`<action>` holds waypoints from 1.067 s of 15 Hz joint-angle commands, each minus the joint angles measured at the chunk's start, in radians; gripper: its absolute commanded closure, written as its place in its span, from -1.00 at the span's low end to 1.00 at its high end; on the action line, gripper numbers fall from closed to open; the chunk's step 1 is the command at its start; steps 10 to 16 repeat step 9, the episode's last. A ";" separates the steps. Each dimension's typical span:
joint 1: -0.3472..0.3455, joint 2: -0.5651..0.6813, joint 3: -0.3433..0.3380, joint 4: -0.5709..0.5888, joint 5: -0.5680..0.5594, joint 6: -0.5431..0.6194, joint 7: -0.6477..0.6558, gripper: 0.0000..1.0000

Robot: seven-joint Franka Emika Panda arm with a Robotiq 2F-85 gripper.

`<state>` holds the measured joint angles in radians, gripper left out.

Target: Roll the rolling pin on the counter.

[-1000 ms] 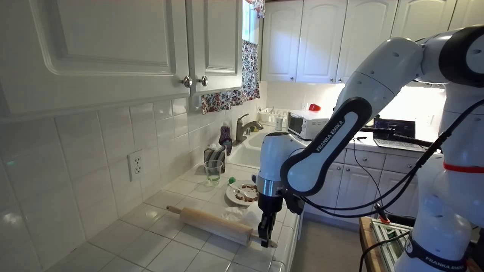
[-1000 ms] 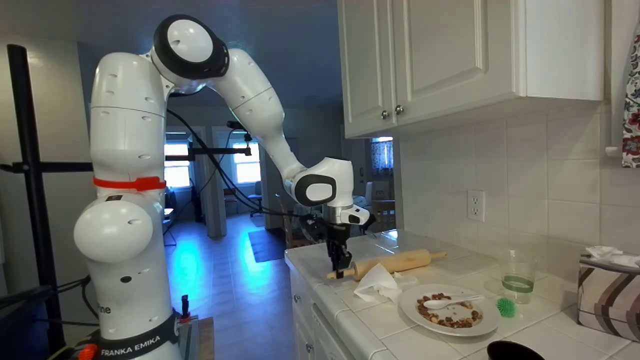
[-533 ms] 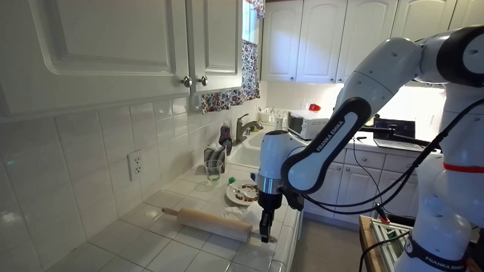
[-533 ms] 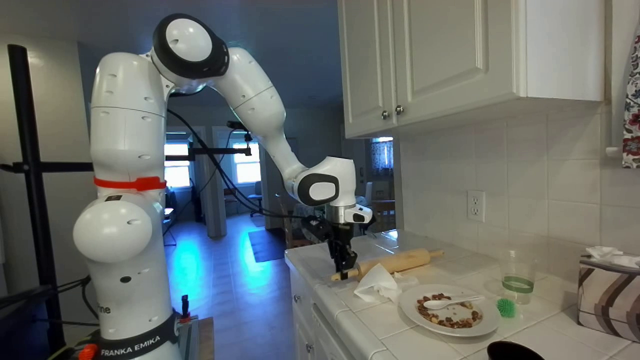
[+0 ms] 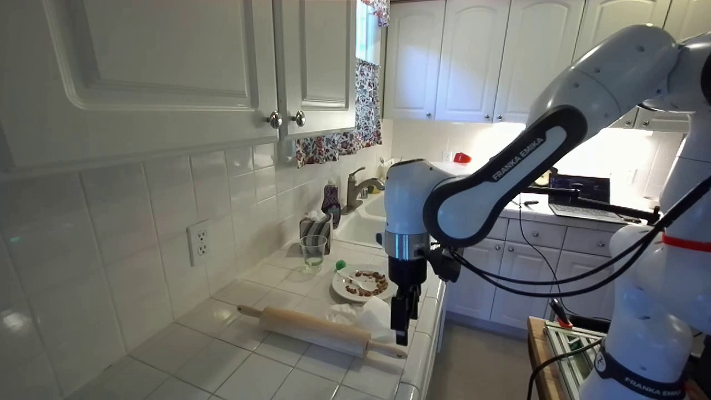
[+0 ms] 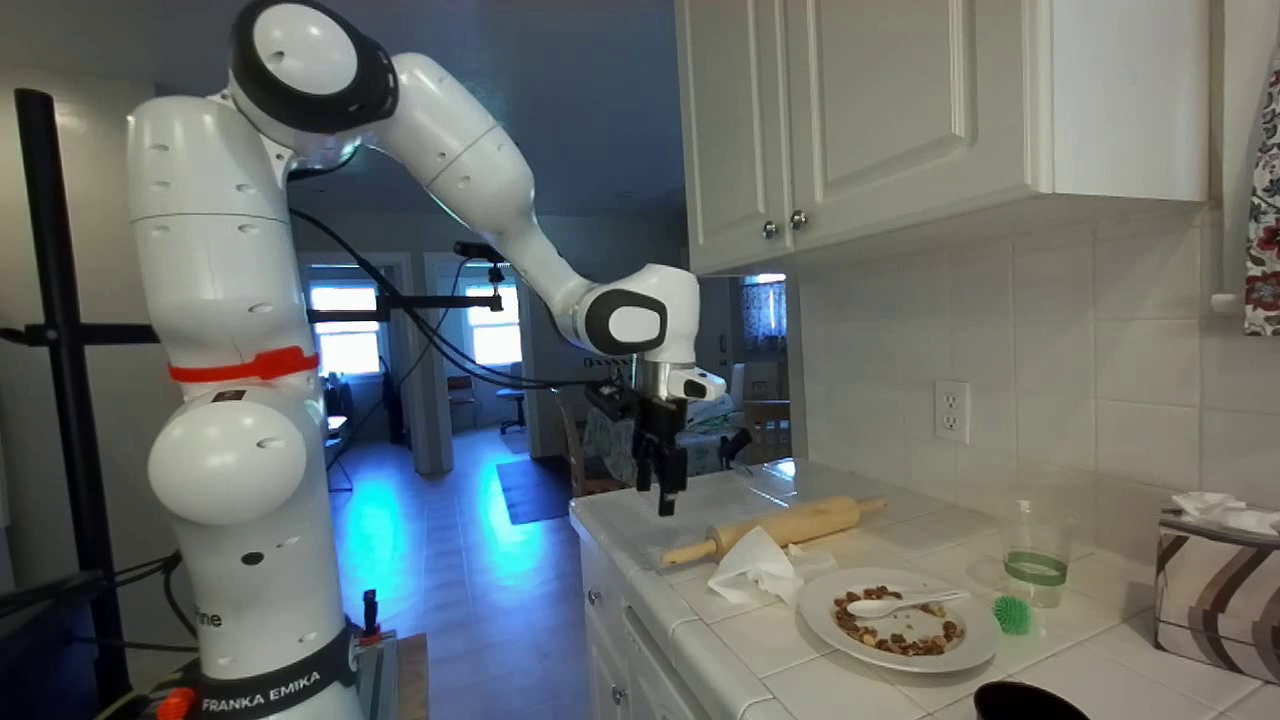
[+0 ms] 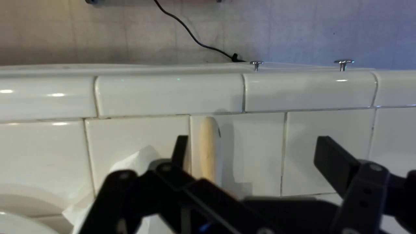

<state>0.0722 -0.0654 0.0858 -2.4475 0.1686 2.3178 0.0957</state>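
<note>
The light wooden rolling pin (image 5: 314, 330) lies flat on the white tiled counter (image 5: 250, 378), one handle pointing to the front edge. In the wrist view only that near handle (image 7: 208, 146) shows, with the rest hidden behind the gripper's dark body. My gripper (image 7: 253, 139) stands open, its fingers wide apart and nothing gripped between them. Seen from above, the handle is in the gap, closer to the left finger (image 7: 180, 151). In both exterior views the gripper (image 6: 664, 492) hangs over the handle end, clear of the rolling pin (image 6: 790, 525).
A crumpled white tissue (image 6: 757, 568) lies close beside the pin. Past it are a plate (image 6: 900, 662) with food bits and a white spoon, a green spiky ball (image 6: 1012, 615), a clear cup (image 6: 1035, 565) and a tissue box (image 6: 1215, 595). Wall cabinets (image 5: 166, 72) overhang the counter.
The gripper was closed at the pin's near handle; it has opened and risen off it, the arm pulling back. Earlier the pin shifted slightly; over the last half second it stays put.
</note>
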 commanded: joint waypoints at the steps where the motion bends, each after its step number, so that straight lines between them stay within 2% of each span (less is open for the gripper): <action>1: 0.019 -0.197 0.025 -0.008 -0.001 -0.214 0.179 -1.00; 4: 0.009 -0.322 0.069 0.008 -0.037 -0.350 0.323 -1.00; 5: 0.014 -0.323 0.061 0.016 -0.027 -0.375 0.261 -1.00; 6: 0.012 -0.293 0.060 0.007 -0.006 -0.326 0.258 -1.00; 8: 0.012 -0.325 0.066 0.008 -0.007 -0.357 0.258 -1.00; 16: 0.012 -0.329 0.066 0.008 -0.007 -0.360 0.258 -1.00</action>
